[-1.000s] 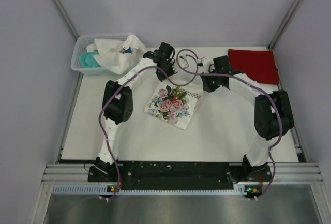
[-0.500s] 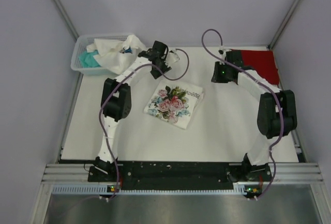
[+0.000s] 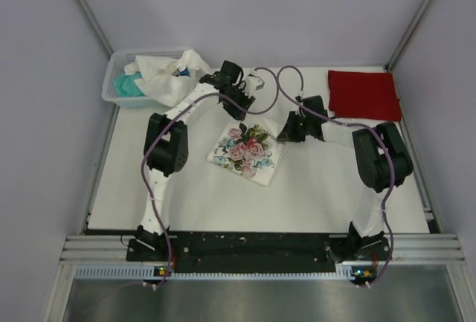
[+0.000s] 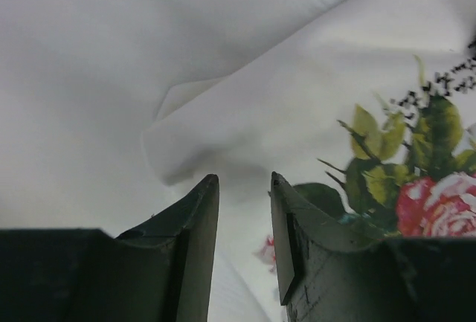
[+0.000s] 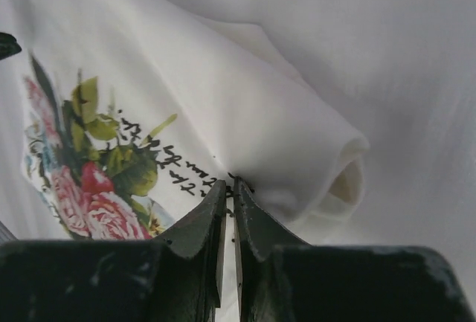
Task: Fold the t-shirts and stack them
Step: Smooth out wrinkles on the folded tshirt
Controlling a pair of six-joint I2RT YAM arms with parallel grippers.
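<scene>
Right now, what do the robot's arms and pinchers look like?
The left arm and right arm are white tubes with chunky black joints. A purple cable loops along each. Tiny green lights glow at the bases. The left gripper and right gripper each have two dark, pointy fingers.

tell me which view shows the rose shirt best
Top external: it alone takes in the whole folded rose shirt, its outline and print. Left wrist shows just a white fold and part of the print up close; right wrist shows a rolled edge, some lettering and roses.
</scene>
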